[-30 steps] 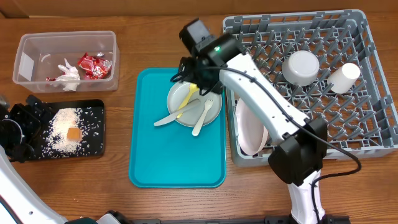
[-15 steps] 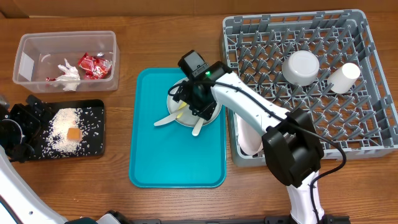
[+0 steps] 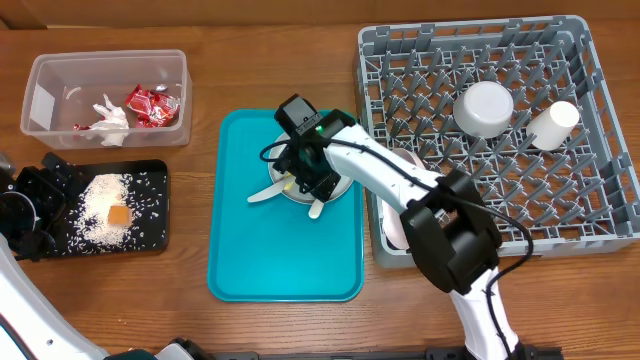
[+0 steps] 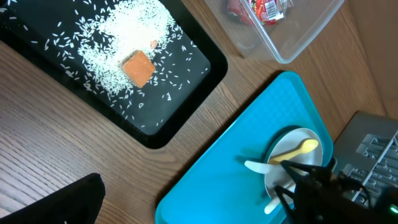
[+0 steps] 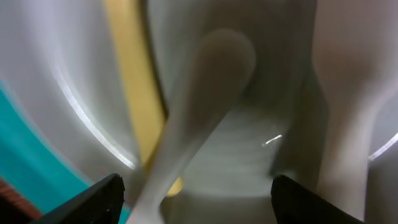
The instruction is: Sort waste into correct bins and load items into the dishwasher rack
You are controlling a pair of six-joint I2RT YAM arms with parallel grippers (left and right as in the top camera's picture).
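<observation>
**Right gripper**: low over the grey plate, fingertips apart, nothing clamped. Between them lie the yellow spoon and a pale grey utensil, which cross each other (close and blurred, so I cannot tell which lies on top).

**Step in hand, judged:** picking one piece of cutlery for the dishwasher rack.
- Centre the jaws on a single handle, away from the crossing, or two pieces may come up together.
- Close squarely across the handle's narrow width.

**Materials:**
- The cutlery is thin, smooth plastic lying flat on a glossy, shallow plate, and is likely to skate when nudged.
- The fork pokes past the plate's rim.
- The plate rests on a smooth teal tray beside the pegged grid rack.

**Left gripper**: spread wide and empty, beside the black tray.
</observation>
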